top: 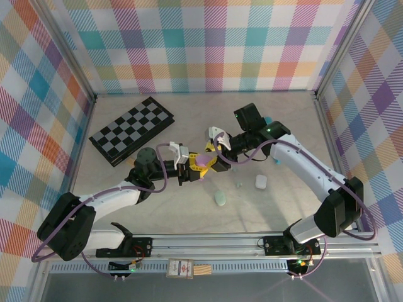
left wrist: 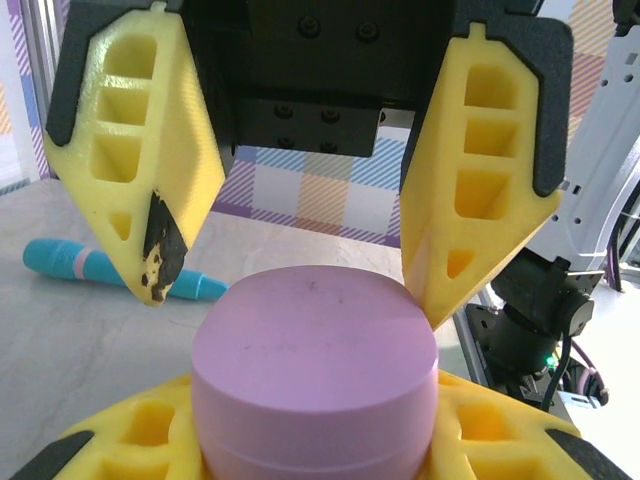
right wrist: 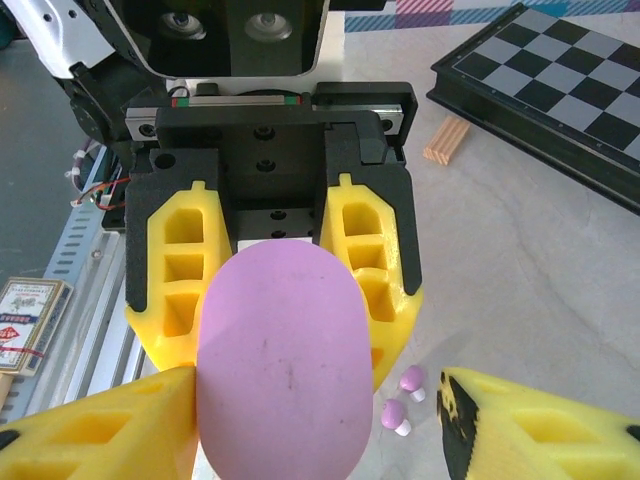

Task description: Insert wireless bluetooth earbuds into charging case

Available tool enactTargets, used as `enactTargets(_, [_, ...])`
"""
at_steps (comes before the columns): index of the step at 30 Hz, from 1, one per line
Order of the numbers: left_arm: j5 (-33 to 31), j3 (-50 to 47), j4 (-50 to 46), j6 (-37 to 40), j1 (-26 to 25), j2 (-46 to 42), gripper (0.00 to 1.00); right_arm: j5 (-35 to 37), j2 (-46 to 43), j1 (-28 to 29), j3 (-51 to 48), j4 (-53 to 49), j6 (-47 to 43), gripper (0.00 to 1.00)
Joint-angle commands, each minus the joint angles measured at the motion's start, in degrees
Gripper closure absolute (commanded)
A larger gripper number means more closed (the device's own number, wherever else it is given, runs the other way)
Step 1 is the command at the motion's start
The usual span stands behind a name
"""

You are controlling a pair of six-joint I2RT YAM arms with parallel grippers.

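Closest to the wrist cameras, a lilac charging case (right wrist: 285,360) is held up above the middle of the bench (top: 182,214), and its lid looks shut. It is clenched at its sides between the yellow fingers of the left claw (top: 192,168). The right claw (left wrist: 295,300) is released: its jaws are spread either side of the case, one finger at the case's edge and the other apart from it, so nothing is gripped by it.

Two wireless bluetooth earbuds (right wrist: 411,379), pinkish and tiny, are seen lying loose on the bench below the claws, near one finger of the right claw and not in the case. They are judged to be very light, hard, glossy and slippery, likely to skid or roll if nudged. Each is best pinched gently at the fingertips, across its rounded head. The case is judged rigid and smooth, and would probably have to be opened first.

A chessboard (top: 132,129) is laid toward the far left corner. A pale green case (top: 220,198) and a white case (top: 261,182) are set nearer the near edge, right of the middle. A teal pen (left wrist: 100,268) is seen on the bench beyond the held case. Bare bench is left toward the far edge and the near left; checked walls close three sides.
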Motion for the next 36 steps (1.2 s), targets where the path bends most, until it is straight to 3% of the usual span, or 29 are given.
enactTargets(1, [2.8,-1.4,7.3,2.4,-0.4,0.8,0.73,1.7,-2.2,-0.4,-0.7,4.3,2.0,0.37])
enactTargets(12, [2.8,-1.9,6.1,4.8,-0.4,0.4,0.73,5.2,-4.5,-0.8,-1.8,11.6,6.8,0.30])
enactTargets(19, [1.6,-2.4,6.2,4.6,-0.3,-0.2,0.73,4.0,-6.5,-0.8,-2.1,13.0,8.0,0.06])
enactTargets(24, [1.3,-1.9,5.8,3.2,-0.3,-0.2,0.74,-0.7,-10.6,-1.0,-5.2,16.8,10.6,0.01])
enactTargets(29, [0.2,-2.6,6.9,2.7,0.1,-1.2,0.74,0.1,-14.4,-5.8,-11.0,31.9,31.0,0.01])
enactTargets(36, [0.2,-3.7,7.0,1.6,1.2,-3.5,0.74,14.4,-10.5,-9.6,-11.9,30.7,56.0,0.01])
